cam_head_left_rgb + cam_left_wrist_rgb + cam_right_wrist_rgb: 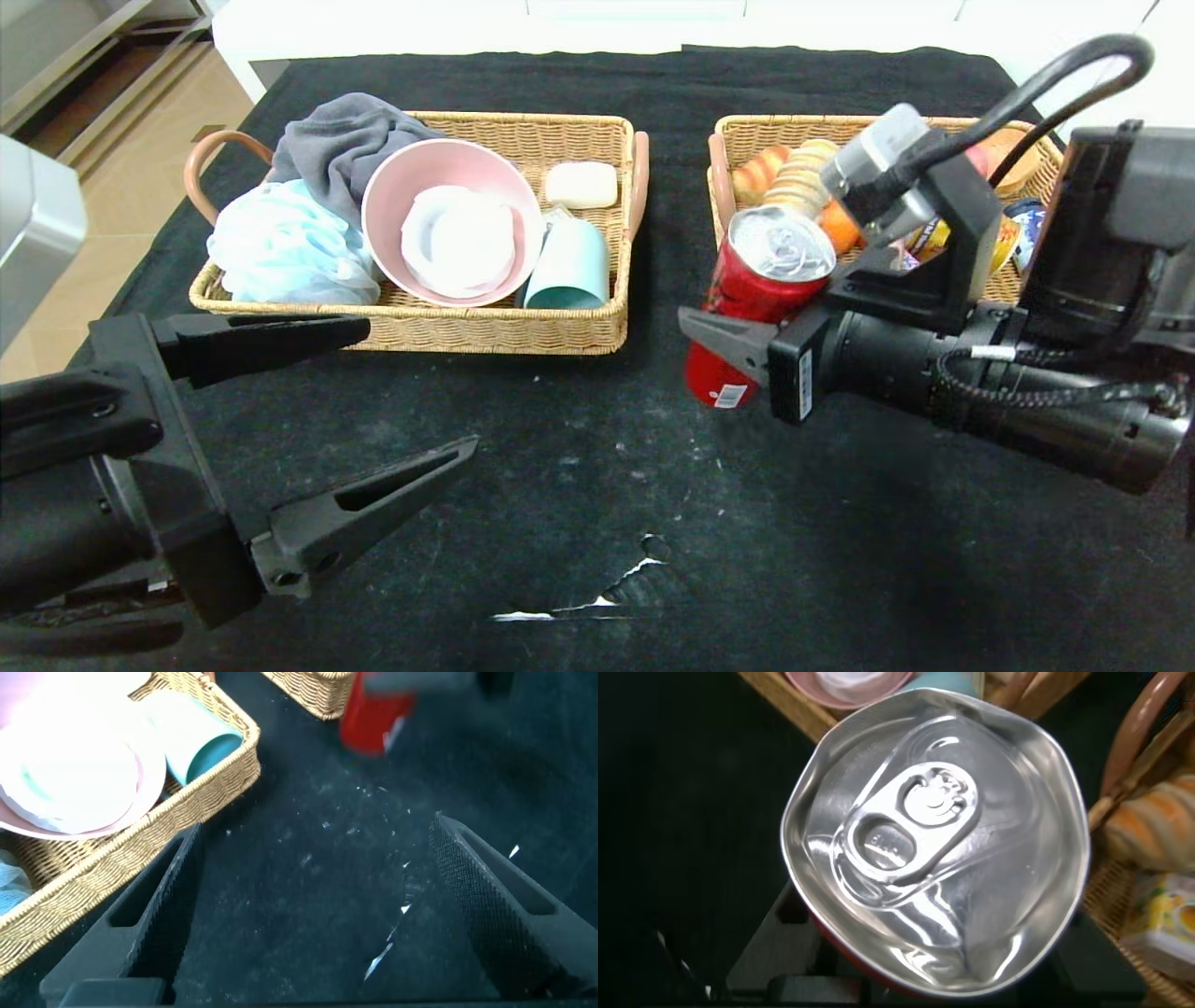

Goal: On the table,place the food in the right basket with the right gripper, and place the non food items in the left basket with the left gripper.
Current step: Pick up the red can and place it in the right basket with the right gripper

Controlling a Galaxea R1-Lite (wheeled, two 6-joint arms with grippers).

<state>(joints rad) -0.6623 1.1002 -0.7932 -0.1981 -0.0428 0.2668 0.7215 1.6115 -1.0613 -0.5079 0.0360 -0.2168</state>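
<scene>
A tall red drink can (758,280) with a dented silver top (934,831) is tilted over the table (579,439), just in front of the near left corner of the right basket (775,126). My right gripper (738,322) is shut on the can's body, one finger (719,338) showing beside it. That basket holds a striped bread roll (798,177) and other food, partly hidden by my right arm. My left gripper (418,387) hangs open and holds nothing, over bare cloth in front of the left basket (523,331). A grey cloth (336,140) lies in that basket.
The left basket also holds a pink bowl (448,168), a teal cup (569,266), a pale soap bar (581,184) and a light blue mesh puff (280,247). A small tear (607,597) marks the cloth near the front edge. Floor shows beyond the table's left edge.
</scene>
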